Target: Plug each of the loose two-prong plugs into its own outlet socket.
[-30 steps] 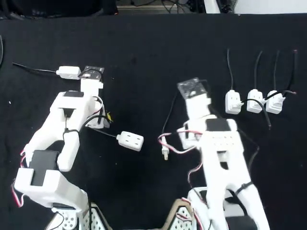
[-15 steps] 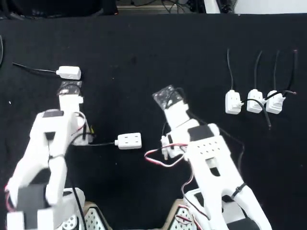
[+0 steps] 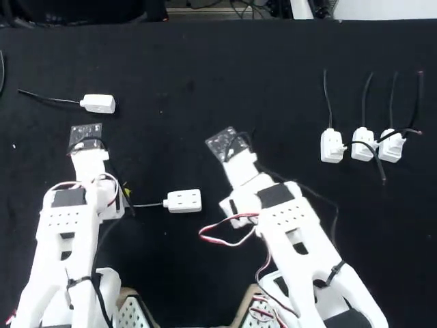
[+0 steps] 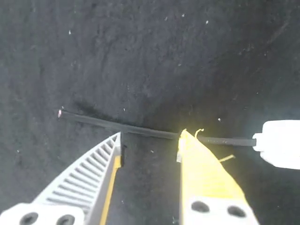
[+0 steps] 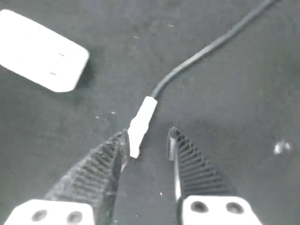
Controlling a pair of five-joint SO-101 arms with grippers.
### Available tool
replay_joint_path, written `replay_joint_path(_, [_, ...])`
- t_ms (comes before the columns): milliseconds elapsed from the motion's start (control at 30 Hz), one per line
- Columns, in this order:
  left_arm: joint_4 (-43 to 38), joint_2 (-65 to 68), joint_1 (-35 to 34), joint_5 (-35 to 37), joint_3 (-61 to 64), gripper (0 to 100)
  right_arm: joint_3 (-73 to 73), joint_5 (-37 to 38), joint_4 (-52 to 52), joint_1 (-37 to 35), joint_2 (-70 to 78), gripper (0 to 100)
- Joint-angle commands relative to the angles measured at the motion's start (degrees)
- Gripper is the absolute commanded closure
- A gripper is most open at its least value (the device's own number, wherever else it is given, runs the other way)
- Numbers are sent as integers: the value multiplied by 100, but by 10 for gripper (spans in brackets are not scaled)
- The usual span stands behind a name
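Observation:
A white outlet block [image 3: 183, 200] lies mid-table, its black cord [image 3: 147, 204] running left to the left arm [image 3: 75, 205]. In the left wrist view my left gripper [image 4: 150, 140] is open, and that cord [image 4: 140, 131] crosses just past its fingertips, with the outlet block [image 4: 281, 143] off to one side. My right gripper [image 5: 147, 136] is open over a small white two-prong plug [image 5: 140, 121], which rests against one finger. The same outlet block [image 5: 42, 51] lies a little beyond it. In the high view the right arm [image 3: 273, 205] covers the plug.
Three white outlet blocks [image 3: 362, 144] with black cords sit in a row at the right. Another white block [image 3: 99, 104] with a cord lies far left. Red and white servo wires [image 3: 225, 236] loop under the right arm. The cloth is black.
Both arms drew back toward the near edge and swung left. The right arm now covers the plug. The centre outlet block straightened and shifted slightly left.

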Motion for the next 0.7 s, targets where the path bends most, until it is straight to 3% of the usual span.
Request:
replay_joint_path(0, [-167, -149, -57, 141, 145, 804, -910, 686, 387, -26, -198, 857])
replay_joint_path(233, [-686, -202, -75, 114, 576, 804, -1130, 4527, 1240, 378, -189, 857])
replay_joint_path(333, [-686, -202, -84, 123, 567, 804, -743, 5776, 993, 589, -189, 857])
replay_joint_path(400, [-686, -202, -92, 114, 567, 805, -418, 6180, 466, 607, -189, 857])
replay_joint_path(533, [-642, -211, -92, 105, 567, 807, 207, 6215, -642, 563, -189, 858])
replay_joint_path(667, [-246, -211, -154, 105, 338, 808, 505, 6251, -923, 440, -189, 858])
